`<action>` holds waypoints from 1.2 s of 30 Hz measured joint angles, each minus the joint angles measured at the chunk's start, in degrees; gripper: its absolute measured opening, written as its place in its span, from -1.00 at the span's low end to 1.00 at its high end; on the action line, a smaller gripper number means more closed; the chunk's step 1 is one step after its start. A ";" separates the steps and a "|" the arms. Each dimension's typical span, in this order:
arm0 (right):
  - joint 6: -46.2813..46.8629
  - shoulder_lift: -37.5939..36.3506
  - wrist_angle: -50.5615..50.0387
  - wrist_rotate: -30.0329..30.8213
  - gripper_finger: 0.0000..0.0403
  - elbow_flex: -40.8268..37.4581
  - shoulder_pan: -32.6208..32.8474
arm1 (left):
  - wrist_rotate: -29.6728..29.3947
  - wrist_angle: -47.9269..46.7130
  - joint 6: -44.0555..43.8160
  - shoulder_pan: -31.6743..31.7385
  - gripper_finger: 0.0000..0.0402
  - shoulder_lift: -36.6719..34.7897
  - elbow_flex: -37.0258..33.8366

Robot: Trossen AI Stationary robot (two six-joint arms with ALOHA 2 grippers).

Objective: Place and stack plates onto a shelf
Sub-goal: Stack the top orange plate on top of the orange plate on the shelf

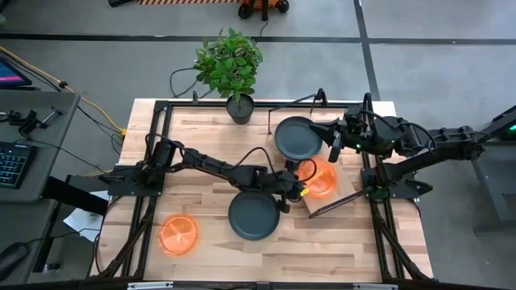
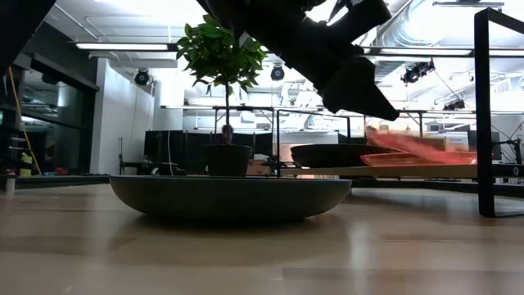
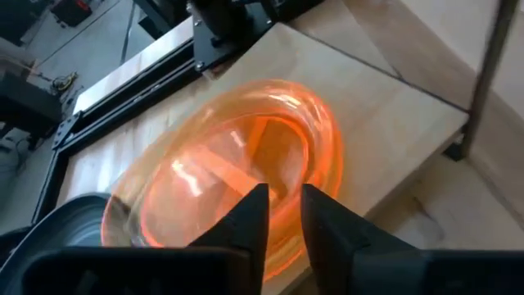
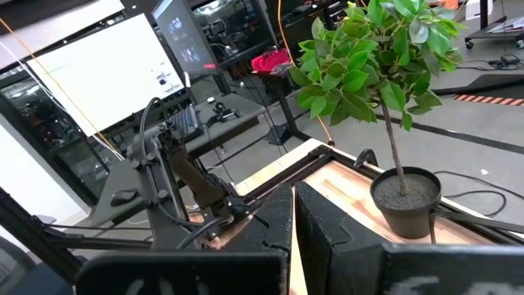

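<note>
No readable writing is showing anywhere. The left gripper (image 1: 304,187), right of centre in the high view, is pinching the rim of an orange plate (image 1: 322,178) tilted over the shelf (image 1: 343,190). A grey plate (image 1: 297,137) is sitting just above it. The right gripper (image 1: 333,143) is hovering beside it, jaws nearly together. A planked wooden tabletop (image 1: 210,145) is carrying another grey plate (image 1: 255,216), another orange plate (image 1: 178,234) at lower left, and a potted plant (image 1: 231,66) at upper centre. Grey floor is surrounding everything.

The high view looks straight down on the planked wooden tabletop (image 1: 210,189), the low view skims level across it towards the room, and both wrist cameras sit close behind their fingers, all but the right wrist view sharing the light wooden shelf board (image 1: 343,181).
</note>
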 joint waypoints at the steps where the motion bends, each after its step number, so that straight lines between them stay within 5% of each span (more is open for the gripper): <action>1: 0.00 0.00 -0.02 0.00 -1.00 0.00 0.00 | -0.36 0.02 -0.34 0.14 -0.64 0.00 0.00; 10: -0.48 0.00 -0.11 0.02 -1.00 0.00 0.00 | -4.06 -0.84 -2.11 0.27 -0.38 -0.21 0.00; 16: -0.46 0.00 -0.35 0.04 -1.00 0.00 0.00 | -3.80 -12.38 -7.67 0.50 -0.32 -5.65 0.02; 24: -0.52 0.59 -0.59 0.09 -1.00 0.00 0.00 | 13.00 -25.71 -24.30 5.85 -0.33 -18.50 -1.19; 29: 2.07 2.22 -4.58 0.97 -0.99 0.00 -0.04 | 16.26 -20.02 -30.11 7.57 -0.35 -30.74 -10.79; 36: 11.21 6.67 -11.06 -0.63 -0.77 0.00 -0.05 | 15.52 -2.96 -40.78 7.01 -0.35 -52.88 -32.81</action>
